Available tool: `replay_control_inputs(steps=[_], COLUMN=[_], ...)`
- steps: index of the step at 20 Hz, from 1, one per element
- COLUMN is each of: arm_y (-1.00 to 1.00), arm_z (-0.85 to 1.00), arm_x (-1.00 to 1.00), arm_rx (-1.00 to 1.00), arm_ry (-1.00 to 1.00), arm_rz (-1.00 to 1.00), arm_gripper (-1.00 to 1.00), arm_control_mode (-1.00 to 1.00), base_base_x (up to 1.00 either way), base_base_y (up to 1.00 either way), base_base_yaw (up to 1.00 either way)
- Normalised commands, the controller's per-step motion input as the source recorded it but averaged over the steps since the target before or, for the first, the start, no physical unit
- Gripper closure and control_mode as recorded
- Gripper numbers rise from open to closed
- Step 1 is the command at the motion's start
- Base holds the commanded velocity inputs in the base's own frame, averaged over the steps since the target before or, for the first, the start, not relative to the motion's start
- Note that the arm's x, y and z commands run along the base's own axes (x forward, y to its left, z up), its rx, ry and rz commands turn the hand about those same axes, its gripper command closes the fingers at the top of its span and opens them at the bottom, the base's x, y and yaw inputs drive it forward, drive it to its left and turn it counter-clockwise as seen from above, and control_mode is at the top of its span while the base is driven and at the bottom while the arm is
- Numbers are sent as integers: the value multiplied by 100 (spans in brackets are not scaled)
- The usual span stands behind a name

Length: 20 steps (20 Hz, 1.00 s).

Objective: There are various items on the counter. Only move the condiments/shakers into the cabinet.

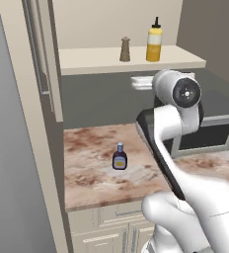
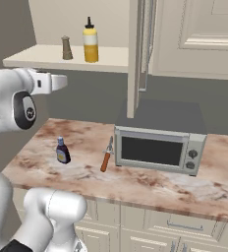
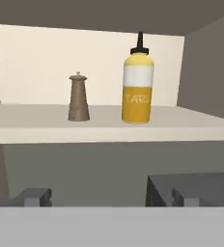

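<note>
So here's where you're at: the yellow squeeze bottle (image 3: 139, 84) is standing upright on the cream cabinet shelf (image 3: 36, 126), long axis vertical, dark nozzle pointing straight up at 12 o'clock, label facing the hand camera. The tan pepper shaker (image 3: 78, 98) is just beside it at its 9 o'clock in the hand view, also upright with its little knob on top, and the two aren't touching. You get the same pair from the left base view, shaker (image 1: 125, 49) to the left of the bottle (image 1: 154, 42), both near the front half of the shelf. The dark bottle with blue cap (image 1: 119, 157) is down on the marbled counter (image 1: 92, 178), standing upright, cap at 12 o'clock, well apart from everything else. In the right base view that bottle (image 2: 62, 150) has the thin orange-brown stick-like item (image 2: 106, 156) lying flat near it at its 3 o'clock, long axis running roughly 1-to-7 o'clock, just beside the front left corner of the toaster oven (image 2: 157, 147). Your gripper (image 3: 109, 198) sits below shelf level facing the cabinet, fingers spread wide with nothing between them, tips (image 3: 34, 197) poking up at the bottom of the hand view.
</note>
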Motion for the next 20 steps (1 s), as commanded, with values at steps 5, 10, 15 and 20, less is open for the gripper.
replay_control_inputs(steps=[5,10,15,20], arm_y=[-16,-15,0,0], arm_z=[0,-42,-92,-97], arm_x=[-17,7,0,0], arm_rx=[10,2,0,0], arm_ry=[38,29,41,35], arm_rz=[5,14,26,30], arm_gripper=[-100,-100,-100,-100], arm_control_mode=[-100,-100,-100,-100], base_base_x=[0,0,0,0], base_base_y=[0,0,0,0], base_base_yaw=[0,0,0,0])
